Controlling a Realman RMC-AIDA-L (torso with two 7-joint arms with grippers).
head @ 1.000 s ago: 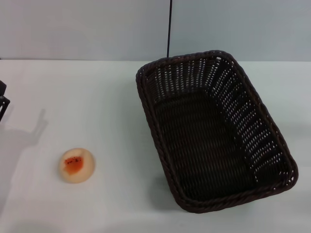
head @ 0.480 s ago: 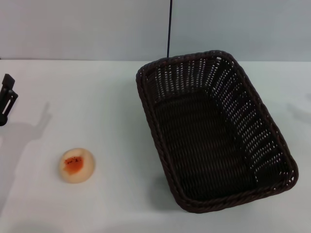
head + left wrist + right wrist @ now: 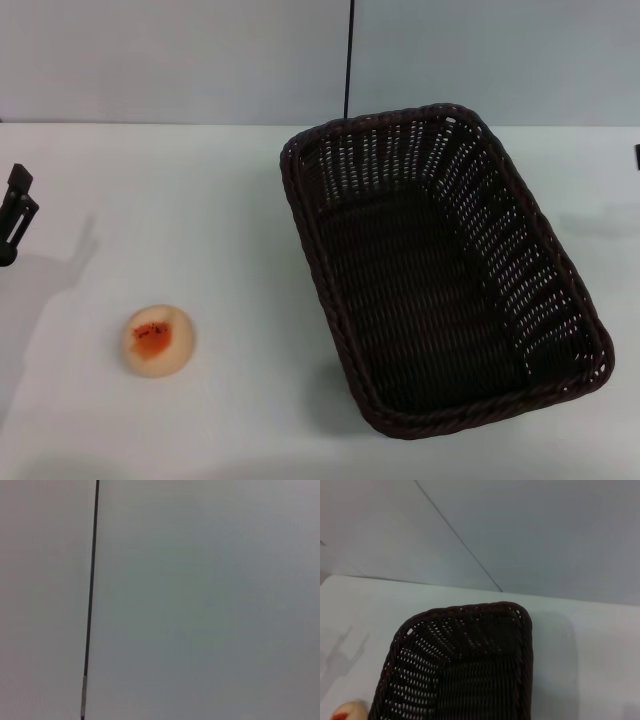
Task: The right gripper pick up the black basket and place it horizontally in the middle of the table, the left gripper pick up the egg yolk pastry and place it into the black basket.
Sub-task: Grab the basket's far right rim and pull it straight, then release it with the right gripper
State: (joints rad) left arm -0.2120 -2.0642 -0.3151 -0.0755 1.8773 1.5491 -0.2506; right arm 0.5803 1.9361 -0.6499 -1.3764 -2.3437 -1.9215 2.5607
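One large rectangular dark woven wicker basket (image 3: 440,268) sits askew on the white tabletop (image 3: 220,210), right of centre. One small round cream pastry with an orange-red top (image 3: 158,340) lies front-left, well apart. Slim black left gripper (image 3: 14,212) at far left edge, right gripper (image 3: 637,156) barely showing; claw states: cannot tell.

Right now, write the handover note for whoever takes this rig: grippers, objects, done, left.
Left gripper: at the table's far left edge, holding nothing, away from the pastry.
Right gripper: barely showing at the right edge of the head view, not touching the basket.
Black basket: on the table, right of centre, lying at a slant, empty inside.
Egg yolk pastry: on the table's front left, well apart from the basket.
Done: nothing yet.
Left: right gripper sets the basket horizontally mid-table; then left gripper puts the pastry in it.
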